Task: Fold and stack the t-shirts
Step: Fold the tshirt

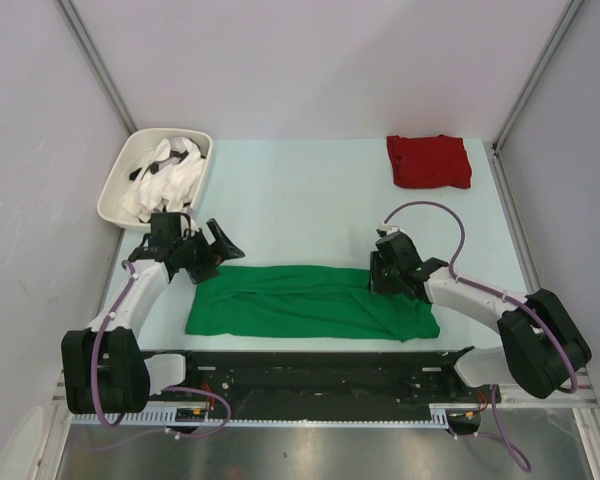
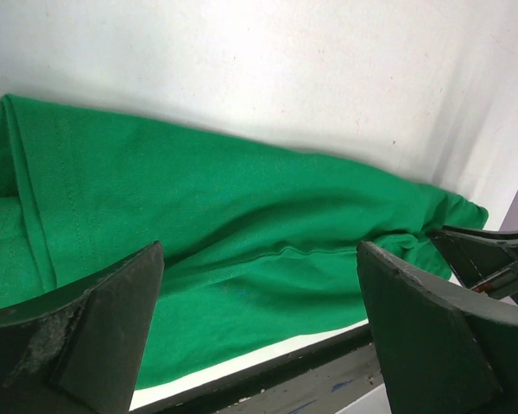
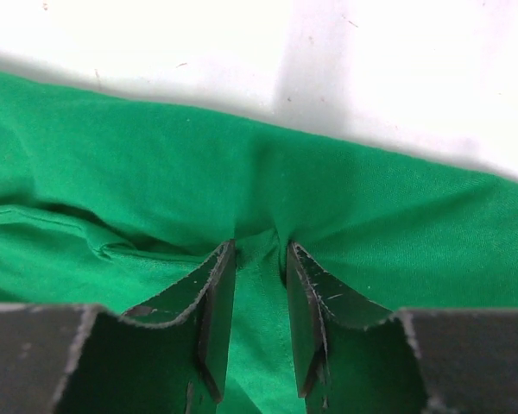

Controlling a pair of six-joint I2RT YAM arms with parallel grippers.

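From the top view, I see the green shirt (image 1: 315, 302) lying long by the near edge, and the red shirt (image 1: 429, 161) folded at the far right corner. A one-sided pull could bunch it up.

Left wrist view: my left gripper (image 2: 259, 332) hangs wide open over it (holding nothing).

Right wrist view: my right gripper (image 3: 259, 289) pinches a fold, nearly closed.

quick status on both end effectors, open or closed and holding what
Left end effector: open, holding nothing, above the bright green cloth t-shirt.
Right end effector: closed, pinching a fold of the green t-shirt.
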